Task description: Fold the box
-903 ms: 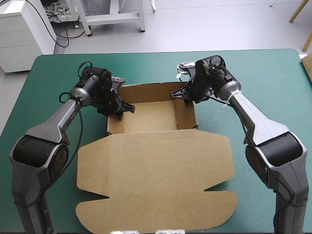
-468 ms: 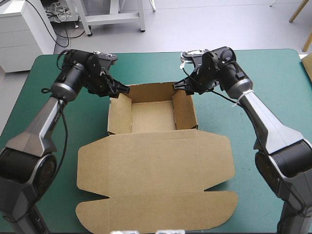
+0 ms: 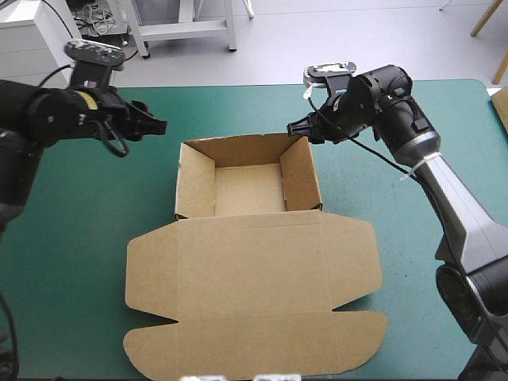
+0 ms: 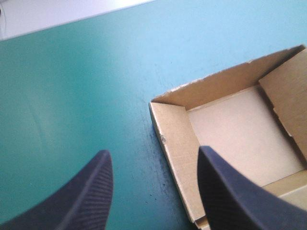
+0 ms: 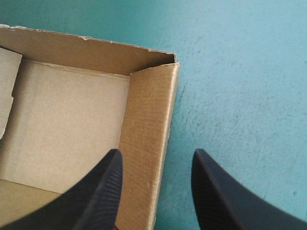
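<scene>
The brown box (image 3: pixel 250 262) sits at the middle of the table (image 3: pixel 413 111), tray far, lid flat nearward. Both grippers gape empty. The right gripper (image 3: pixel 297 127), seemingly just beyond the tray's far right corner, is nearer than the left gripper (image 3: pixel 155 125).

box (image 3: pixel 238 262) on table (image 3: pixel 238 103) | left tool (image 3: pixel 161 125) near far-left corner; right tool (image 3: pixel 292 127) perhaps above far-right corner

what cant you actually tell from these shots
- Outer face of the box's far wall: high view, it is turned away from the camera.
- Most of the flat lid: both wrist views, cut off by the picture edge.
- Part of the near wall: left wrist view, behind a finger of the left gripper.
- Near end of the right wall: right wrist view, cut off by the picture edge.
</scene>
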Robot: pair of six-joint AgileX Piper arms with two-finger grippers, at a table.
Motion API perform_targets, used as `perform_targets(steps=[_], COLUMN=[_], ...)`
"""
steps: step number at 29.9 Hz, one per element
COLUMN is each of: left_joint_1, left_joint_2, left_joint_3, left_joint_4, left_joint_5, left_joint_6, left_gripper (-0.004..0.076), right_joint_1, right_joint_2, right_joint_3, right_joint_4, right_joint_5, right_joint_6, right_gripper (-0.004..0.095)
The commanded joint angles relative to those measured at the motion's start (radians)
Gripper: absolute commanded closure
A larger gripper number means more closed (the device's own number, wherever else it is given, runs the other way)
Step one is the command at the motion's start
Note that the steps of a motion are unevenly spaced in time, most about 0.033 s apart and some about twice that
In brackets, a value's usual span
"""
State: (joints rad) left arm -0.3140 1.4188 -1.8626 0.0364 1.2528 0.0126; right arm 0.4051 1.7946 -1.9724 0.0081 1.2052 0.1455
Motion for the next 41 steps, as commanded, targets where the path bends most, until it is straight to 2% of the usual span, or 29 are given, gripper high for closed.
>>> perform_targets(steps=[1, 5, 9, 12, 16, 18, 27, 30, 34, 37, 41], left_joint_1=[-0.006, -0.006, -0.006, -0.006, -0.006, -0.006, -0.006, -0.006, -0.006, -0.006, -0.006], left_joint_2=[-0.14, -0.273, -0.426, -0.55, -0.734, -0.83, -1.228, -1.32, -1.387, -1.398, -1.398], left_joint_3=[-0.026, 0.036, 0.205, 0.369, 0.615, 0.745, 1.223, 1.302, 1.341, 1.341, 1.341], left_joint_4=[-0.036, -0.098, -0.105, -0.103, -0.101, -0.101, -0.103, -0.105, -0.097, -0.081, -0.078], left_joint_5=[0.022, 0.022, 0.022, 0.022, 0.009, -0.022, -0.228, -0.251, -0.244, -0.246, -0.246], left_joint_6=[0.044, 0.094, 0.113, 0.116, 0.116, 0.116, 0.064, 0.052, 0.028, 0.028, 0.028], left_gripper=[0.0339, 0.0339, 0.0369, 0.0456, 0.0661, 0.0729, 0.0731, 0.0731, 0.0731, 0.0731, 0.0731], right_joint_1=[-0.006, -0.006, -0.006, -0.006, -0.006, -0.006, -0.006, -0.006, -0.006, -0.006, -0.025], right_joint_2=[-0.033, 0.003, 0.049, 0.086, 0.139, 0.166, 0.25, 0.253, 0.253, 0.253, 0.253], right_joint_3=[-0.032, -0.032, -0.032, -0.032, -0.032, -0.032, -0.032, -0.032, -0.032, -0.032, -0.032], right_joint_4=[-0.008, -0.008, -0.008, -0.008, -0.008, -0.008, 0.001, 0.001, -0.008, -0.028, -0.179], right_joint_5=[-0.035, -0.035, -0.035, -0.035, -0.035, -0.035, -0.035, -0.035, -0.035, -0.035, -0.035], right_joint_6=[-0.011, -0.02, -0.024, -0.024, -0.024, -0.024, -0.024, -0.024, -0.042, -0.052, -0.052], right_gripper=[0.0483, 0.0483, 0.0483, 0.0483, 0.0483, 0.0483, 0.0502, 0.0628, 0.0935, 0.0929, 0.0929])
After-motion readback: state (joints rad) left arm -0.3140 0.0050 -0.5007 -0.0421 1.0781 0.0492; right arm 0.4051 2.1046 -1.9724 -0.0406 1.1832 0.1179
